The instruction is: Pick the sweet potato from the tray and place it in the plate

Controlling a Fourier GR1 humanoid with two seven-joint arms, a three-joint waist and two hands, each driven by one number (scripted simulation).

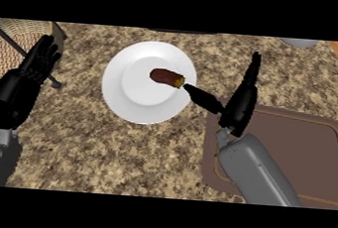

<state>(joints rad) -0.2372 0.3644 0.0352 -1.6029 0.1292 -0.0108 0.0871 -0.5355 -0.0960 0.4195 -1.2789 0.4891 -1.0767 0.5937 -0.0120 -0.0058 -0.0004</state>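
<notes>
Sweet potato (166,77) — short, dark reddish-brown, yellow cut end — lies on the plate (122,98); right hand (239,103) fingers straight, empty; left hand (23,83) likewise.

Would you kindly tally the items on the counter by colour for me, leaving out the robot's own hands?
White: 1, the plate.
Brown: 2, the sweet potato lying on the plate and the tray.
Tan: 1, the woven basket at the left edge.
Grey: 1, an object cut off by the top edge.
Dark: 1, an object cut off by the top edge above the plate.
Total: 6.
</notes>
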